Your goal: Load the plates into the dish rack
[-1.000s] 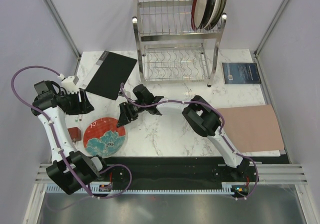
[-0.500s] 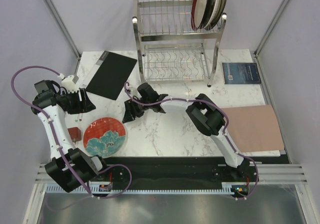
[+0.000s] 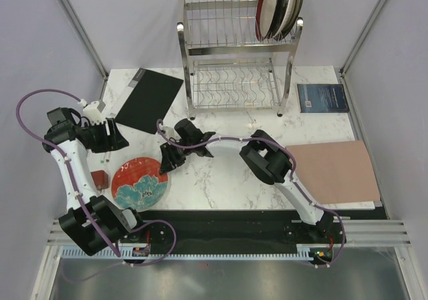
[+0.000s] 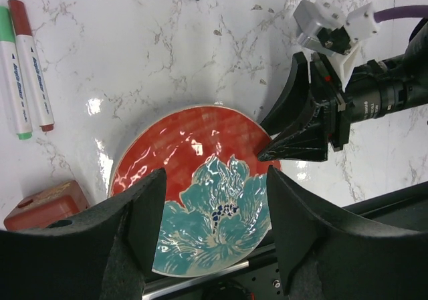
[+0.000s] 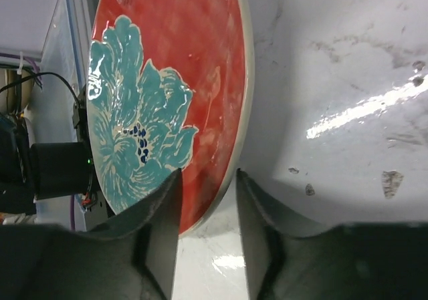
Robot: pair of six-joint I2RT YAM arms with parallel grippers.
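The red plate (image 3: 139, 183) lies flat on the surface (image 3: 221, 180) near its front-left corner. The right hand (image 5: 207, 180) is at the plate's right rim, its fingers (image 5: 157, 233) apart, one on each side of the rim and not closed on it. The left hand (image 4: 215, 180) hovers over the plate, spread wide and holding nothing. Two markers (image 4: 23, 66) and a red-brown block (image 4: 43, 206) lie by the left edge. The other plates (image 3: 281, 6) stand on edge at the right end of the upper tier of the rack (image 3: 221, 46), by the back edge.
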